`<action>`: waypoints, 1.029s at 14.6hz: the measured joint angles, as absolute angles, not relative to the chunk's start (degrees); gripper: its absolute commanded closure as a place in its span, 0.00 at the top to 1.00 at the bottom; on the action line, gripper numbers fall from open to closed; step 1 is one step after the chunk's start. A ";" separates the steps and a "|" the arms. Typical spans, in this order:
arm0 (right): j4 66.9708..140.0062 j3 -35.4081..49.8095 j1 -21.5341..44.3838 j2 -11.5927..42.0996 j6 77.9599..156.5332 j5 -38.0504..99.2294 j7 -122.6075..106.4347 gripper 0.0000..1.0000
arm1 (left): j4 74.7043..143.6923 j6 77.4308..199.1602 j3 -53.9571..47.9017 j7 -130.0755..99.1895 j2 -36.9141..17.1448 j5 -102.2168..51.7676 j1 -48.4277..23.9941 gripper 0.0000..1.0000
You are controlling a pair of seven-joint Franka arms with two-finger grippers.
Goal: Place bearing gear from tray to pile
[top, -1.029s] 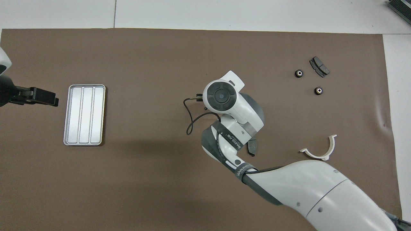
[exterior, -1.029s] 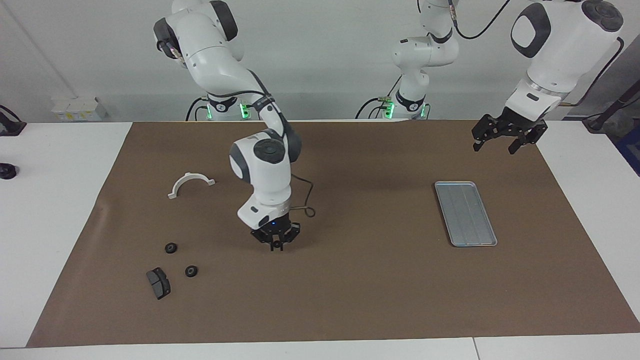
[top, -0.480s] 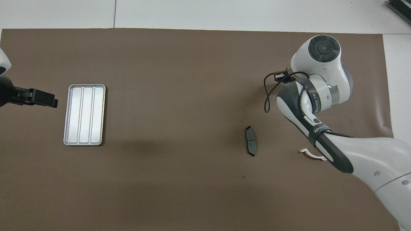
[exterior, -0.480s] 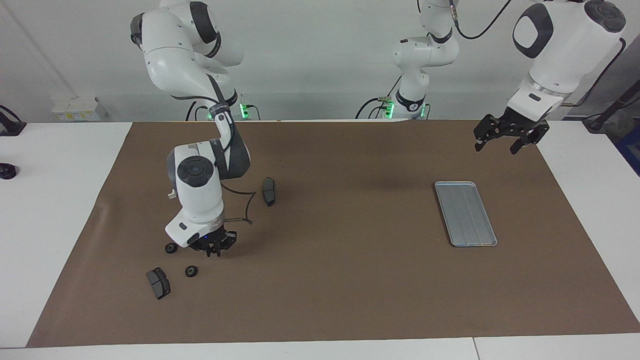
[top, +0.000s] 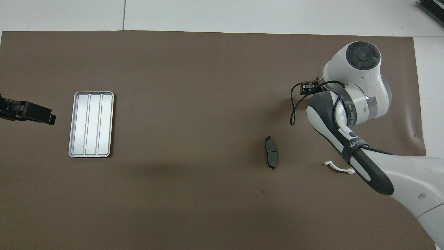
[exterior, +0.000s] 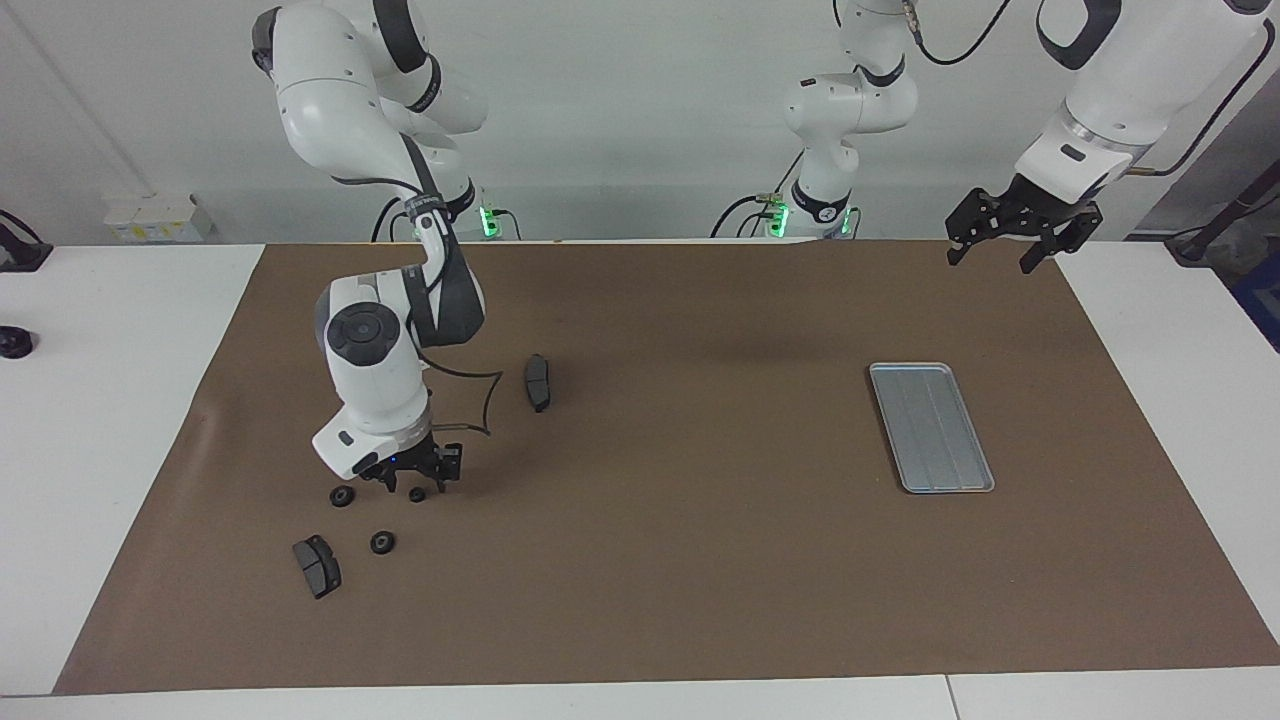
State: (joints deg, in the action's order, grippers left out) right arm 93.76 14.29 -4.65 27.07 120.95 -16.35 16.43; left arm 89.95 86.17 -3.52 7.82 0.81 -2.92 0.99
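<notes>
- surface [exterior: 700,560]: brown mat carries everything; both arms over it.
- tray [exterior: 931,426]: no gear visible in it, toward the left arm's end, well apart from the right hand.
- right hand [exterior: 411,478]: low over the mat at the pile, fingers parted, nothing visibly gripped. Overhead view hides it under the arm.
- left hand [exterior: 1011,235]: up in the air near the tray's end of the surface, fingers spread, holding nothing; waiting.
- brake pads: one [exterior: 538,382] up-table of the right hand, one [exterior: 316,566] just beside the pile.
- pile: one gear [exterior: 417,494] right under the right hand's fingertips, one [exterior: 342,496] just beside the hand, one [exterior: 382,542] a bit further off. Loose group, not touching.
- Judgement: drop looks done or nearly done.
- Risk: gear under the fingertips may sit on edge and roll away from the pile.
- Risk: fingers parted only partly could drag or flick that gear on lift-off.
- Risk: sideways exit instead of straight up could clip the neighbouring gear.
</notes>
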 measured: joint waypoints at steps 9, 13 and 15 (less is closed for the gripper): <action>88.29 14.54 -4.80 9.94 98.56 -5.89 16.33 1.00 | 90.15 86.17 -3.97 7.71 0.84 -2.73 1.65 1.00; 88.65 14.48 -4.81 4.06 94.03 -3.72 16.32 1.00 | 90.16 86.16 -4.29 7.72 0.88 -2.73 1.64 1.00; 89.51 14.66 -4.57 2.66 93.19 -3.60 16.32 1.00 | 90.16 86.08 -4.45 7.72 0.97 -2.73 1.55 1.00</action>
State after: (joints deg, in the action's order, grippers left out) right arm 89.51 14.66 -4.57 2.66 93.19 -3.60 16.32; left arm 90.16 86.08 -4.45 7.72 0.97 -2.73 1.55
